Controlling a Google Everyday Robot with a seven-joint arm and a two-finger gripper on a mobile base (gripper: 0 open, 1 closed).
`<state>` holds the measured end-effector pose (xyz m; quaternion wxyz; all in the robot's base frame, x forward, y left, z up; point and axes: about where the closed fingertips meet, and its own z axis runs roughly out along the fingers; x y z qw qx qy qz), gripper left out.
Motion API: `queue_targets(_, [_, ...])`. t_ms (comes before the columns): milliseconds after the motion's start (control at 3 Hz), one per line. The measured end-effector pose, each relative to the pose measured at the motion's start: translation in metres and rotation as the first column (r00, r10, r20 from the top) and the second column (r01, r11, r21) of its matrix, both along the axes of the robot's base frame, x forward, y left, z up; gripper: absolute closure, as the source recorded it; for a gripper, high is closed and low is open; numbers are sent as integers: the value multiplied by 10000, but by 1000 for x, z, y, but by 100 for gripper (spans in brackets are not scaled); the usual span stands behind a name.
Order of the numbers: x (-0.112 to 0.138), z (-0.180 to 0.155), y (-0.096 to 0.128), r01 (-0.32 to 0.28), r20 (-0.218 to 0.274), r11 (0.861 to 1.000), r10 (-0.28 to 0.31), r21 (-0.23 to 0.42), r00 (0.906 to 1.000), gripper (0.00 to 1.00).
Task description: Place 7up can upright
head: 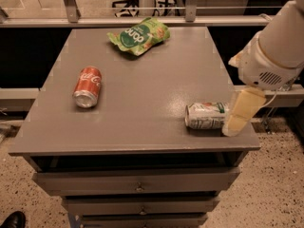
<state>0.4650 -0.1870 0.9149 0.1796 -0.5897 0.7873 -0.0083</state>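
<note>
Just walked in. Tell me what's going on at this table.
A robot arm is at the 7up can, which lies on its side near the front right corner of the grey table, not yet upright. The gripper hangs by the can's right end; whether it touches is unclear. A red cola can lies on its side at the left, and a green snack bag sits at the back.

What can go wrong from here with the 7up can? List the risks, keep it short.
1. The 7up can lies on its side close to the front edge of the table; a nudge could roll it off.
2. The hand sits at the can's right end, by the table's right edge; from there it may shove the can sideways rather than grip it.
3. Stood up in that corner, the can would have little margin if it tips.
</note>
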Motion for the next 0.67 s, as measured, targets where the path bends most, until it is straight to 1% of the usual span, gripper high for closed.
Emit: queue_targets(667, [15,-49,17,274,-643,9988,-248,408,9976,0])
